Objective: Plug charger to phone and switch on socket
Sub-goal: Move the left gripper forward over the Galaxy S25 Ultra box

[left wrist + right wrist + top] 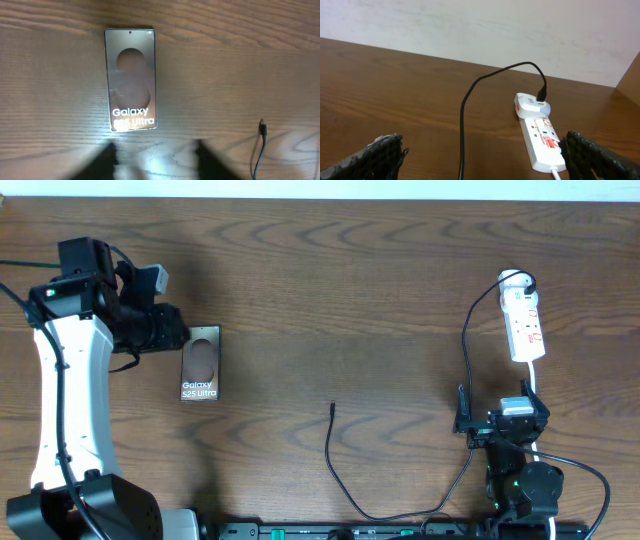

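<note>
The phone (200,363) lies flat on the counter (300,290), just ahead of the left claw (156,157), which stands open and empty. The phone's long axis runs straight away from that claw. The charger (332,409) tip rests to the phone's right, well apart. Farther right, the right claw (480,160) gapes empty near the socket (525,325).
</note>
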Motion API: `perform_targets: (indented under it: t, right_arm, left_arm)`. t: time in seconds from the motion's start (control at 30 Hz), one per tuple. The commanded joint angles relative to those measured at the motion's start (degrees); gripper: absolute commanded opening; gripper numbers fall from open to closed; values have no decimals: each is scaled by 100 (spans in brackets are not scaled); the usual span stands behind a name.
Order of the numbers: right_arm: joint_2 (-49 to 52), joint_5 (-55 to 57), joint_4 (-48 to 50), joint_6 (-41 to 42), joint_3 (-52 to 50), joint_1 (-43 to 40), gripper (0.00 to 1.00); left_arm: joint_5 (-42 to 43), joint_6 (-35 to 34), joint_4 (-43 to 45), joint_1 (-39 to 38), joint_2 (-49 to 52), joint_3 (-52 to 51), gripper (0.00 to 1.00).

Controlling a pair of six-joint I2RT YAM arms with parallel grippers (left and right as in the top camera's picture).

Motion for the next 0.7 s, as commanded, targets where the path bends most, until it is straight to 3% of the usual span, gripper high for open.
perform_targets:
  t: [0.0,0.1,0.67]
  right_arm:
    - [-24,28,-24,-61,-7,28,99]
    - [-24,26,-24,-63,-7,28,99]
    - [-24,26,-24,-63,-7,28,99]
  left_arm:
    - [-44,-83,42,20,17,107,98]
    - [-549,-490,238,-28,26,107,98]
    - [-1141,-437,299,-367,1217,107,98]
